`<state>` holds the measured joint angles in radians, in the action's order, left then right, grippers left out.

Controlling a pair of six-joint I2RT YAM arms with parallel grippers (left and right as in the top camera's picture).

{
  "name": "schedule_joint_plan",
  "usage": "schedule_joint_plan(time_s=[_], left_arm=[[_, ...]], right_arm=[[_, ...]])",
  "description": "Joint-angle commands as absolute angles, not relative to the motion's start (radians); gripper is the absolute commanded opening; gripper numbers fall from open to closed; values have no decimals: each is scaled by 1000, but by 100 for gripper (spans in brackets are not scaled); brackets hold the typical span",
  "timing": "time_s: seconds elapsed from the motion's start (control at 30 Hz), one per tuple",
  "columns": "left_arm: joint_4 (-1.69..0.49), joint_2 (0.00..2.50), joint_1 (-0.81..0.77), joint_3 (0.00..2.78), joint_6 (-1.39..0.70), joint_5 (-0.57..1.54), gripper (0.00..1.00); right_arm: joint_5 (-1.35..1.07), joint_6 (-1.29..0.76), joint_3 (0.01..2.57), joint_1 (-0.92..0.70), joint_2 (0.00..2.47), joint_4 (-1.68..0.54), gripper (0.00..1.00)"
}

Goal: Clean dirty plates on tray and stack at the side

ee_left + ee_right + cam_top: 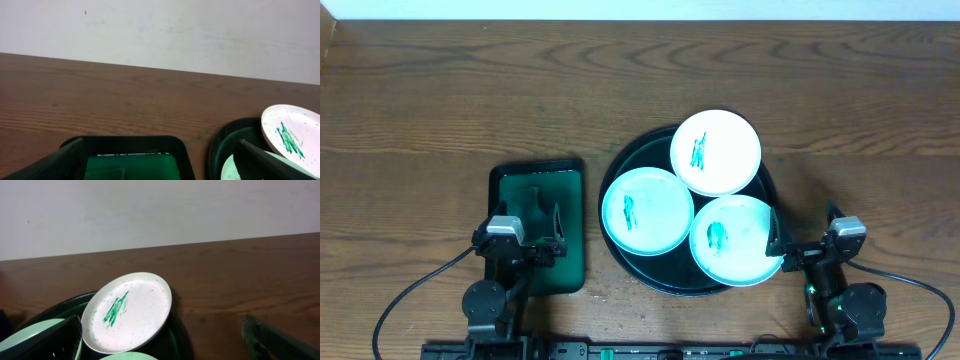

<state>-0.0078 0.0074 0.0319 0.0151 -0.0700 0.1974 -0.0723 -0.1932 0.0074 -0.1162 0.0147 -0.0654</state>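
Note:
Three small white plates lie overlapping on the round dark tray [620, 170], each with a teal-green smear: one at the back [715, 150], one on the left [647, 210], one at the front right [735, 240]. My left gripper [532, 235] hangs open over a small rectangular green tray, holding nothing. My right gripper [803, 240] stands open at the round tray's right edge, beside the front-right plate, also holding nothing. The right wrist view shows the back plate [127, 311] ahead between my open fingers [50, 342]. In the left wrist view that plate [292, 135] sits far right.
The rectangular green tray [537, 225] sits left of the round tray, with something green inside [130, 167]. Bare wooden table [440, 100] stretches behind and to both sides. Cables trail from both grippers at the front edge.

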Motion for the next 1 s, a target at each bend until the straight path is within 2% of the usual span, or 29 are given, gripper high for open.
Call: schedule_joint_plan(time_s=[0.0,0.6,0.77,0.97], left_arm=[[-49,5,36,4,-56,224,93],[-7,46,35,46,-72,258,93],[-7,196,35,138,-66,257,93],[-28,517,35,340,-30,250,93]], right_arm=[[-83,-178,6,-106,7,-68,99],[-83,-178,5,-106,7,-68,99],[-83,-178,5,-106,7,-68,99],[-83,-178,5,-106,7,-68,99]])
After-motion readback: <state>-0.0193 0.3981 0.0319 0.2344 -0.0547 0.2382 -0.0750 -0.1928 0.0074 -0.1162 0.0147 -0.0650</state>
